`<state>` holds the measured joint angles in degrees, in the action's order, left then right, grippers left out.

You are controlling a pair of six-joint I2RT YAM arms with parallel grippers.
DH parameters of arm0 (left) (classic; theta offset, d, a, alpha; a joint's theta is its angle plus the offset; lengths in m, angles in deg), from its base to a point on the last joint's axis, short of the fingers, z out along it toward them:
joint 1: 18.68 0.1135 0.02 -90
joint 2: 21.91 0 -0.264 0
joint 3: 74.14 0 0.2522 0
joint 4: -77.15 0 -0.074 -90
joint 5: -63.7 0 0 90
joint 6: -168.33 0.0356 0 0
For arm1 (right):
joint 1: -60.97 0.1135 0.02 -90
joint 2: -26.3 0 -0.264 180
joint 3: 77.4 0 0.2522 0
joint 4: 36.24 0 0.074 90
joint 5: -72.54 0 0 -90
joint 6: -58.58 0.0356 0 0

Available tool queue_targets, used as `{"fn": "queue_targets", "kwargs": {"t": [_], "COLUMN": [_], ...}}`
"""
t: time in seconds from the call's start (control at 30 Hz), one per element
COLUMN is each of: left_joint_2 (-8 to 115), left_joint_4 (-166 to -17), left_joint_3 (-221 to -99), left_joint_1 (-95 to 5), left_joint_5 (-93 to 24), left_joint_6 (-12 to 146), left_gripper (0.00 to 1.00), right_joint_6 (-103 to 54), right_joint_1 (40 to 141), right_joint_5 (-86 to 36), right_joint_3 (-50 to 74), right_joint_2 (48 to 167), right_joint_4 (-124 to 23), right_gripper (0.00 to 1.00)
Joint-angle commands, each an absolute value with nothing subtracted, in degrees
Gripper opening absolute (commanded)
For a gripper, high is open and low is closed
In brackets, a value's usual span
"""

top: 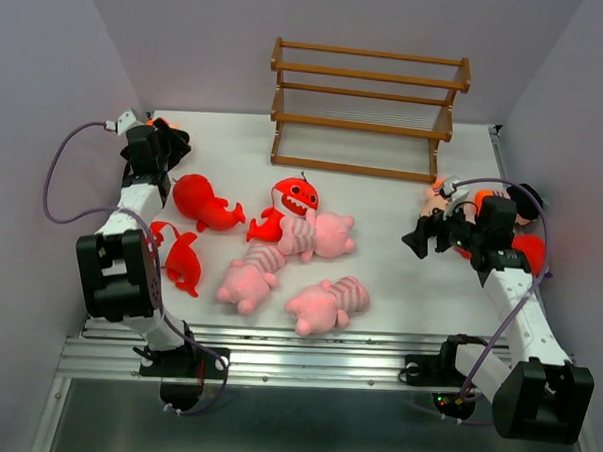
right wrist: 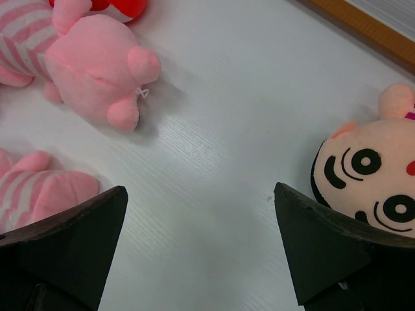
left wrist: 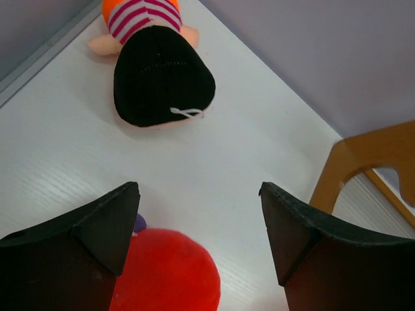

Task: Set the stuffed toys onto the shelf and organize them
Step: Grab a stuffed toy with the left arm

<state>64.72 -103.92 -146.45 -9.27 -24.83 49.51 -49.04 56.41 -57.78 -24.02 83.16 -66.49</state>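
The brown wooden shelf (top: pixel 367 109) stands empty at the back. Three red sharks (top: pixel 204 204) and three pink striped animals (top: pixel 326 302) lie mid-table. My left gripper (top: pixel 160 145) hangs open at the far left. In its wrist view a red shark (left wrist: pixel 165 272) lies low by the left finger and my left gripper (left wrist: pixel 198 188) touches nothing. A black-haired striped doll (left wrist: pixel 163 78) lies ahead of it. My right gripper (top: pixel 421 236) is open over bare table. Its wrist view has my right gripper (right wrist: pixel 201 188) between a doll's face (right wrist: pixel 369 168) and a pink animal (right wrist: pixel 39 194).
Lilac walls close in on both sides and behind. A shelf leg (left wrist: pixel 369 162) shows at the right of the left wrist view. More dolls (top: pixel 443 197) are bunched by the right arm near the right wall. A metal rail (top: pixel 306 361) runs along the near edge.
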Motion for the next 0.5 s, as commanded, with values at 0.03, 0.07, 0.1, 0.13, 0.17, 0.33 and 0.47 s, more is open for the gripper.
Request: {"fn": "queue_targets", "kwargs": {"t": [0.03, 0.07, 0.1, 0.13, 0.17, 0.33, 0.47], "left_joint_2": [76.4, 78.2, 81.0, 82.1, 83.2, 89.9, 94.8], "left_joint_4": [-100.7, -100.2, -99.7, -99.5, -99.4, -98.9, -96.9], "left_joint_3": [-161.3, -163.1, -164.7, -167.2, -168.4, -176.7, -182.1], "left_joint_1": [-9.2, -9.1, -9.1, -9.3, -9.5, -10.8, -10.9], "left_joint_5": [-18.1, -18.0, -17.8, -17.5, -17.1, -10.6, -7.6], "left_joint_6": [45.8, 45.8, 44.9, 44.5, 44.3, 46.2, 46.1], "left_gripper": [0.81, 0.80, 0.80, 0.79, 0.78, 0.78, 0.78], "right_joint_6": [-50.0, -50.0, -50.0, -50.0, -50.2, -50.9, -51.5], "right_joint_1": [57.5, 57.5, 58.2, 58.2, 58.7, 60.8, 61.9], "right_joint_5": [-56.2, -56.0, -55.7, -55.4, -55.2, -52.4, -50.7], "right_joint_3": [-21.7, -21.7, -21.6, -21.6, -21.5, -21.4, -21.3], "right_joint_2": [82.2, 82.2, 82.5, 82.6, 82.8, 84.2, 85.2], "right_joint_4": [-66.0, -66.0, -66.0, -66.0, -66.0, -66.0, -66.0], "right_gripper": [1.00, 1.00, 1.00, 1.00, 1.00, 1.00, 1.00]}}
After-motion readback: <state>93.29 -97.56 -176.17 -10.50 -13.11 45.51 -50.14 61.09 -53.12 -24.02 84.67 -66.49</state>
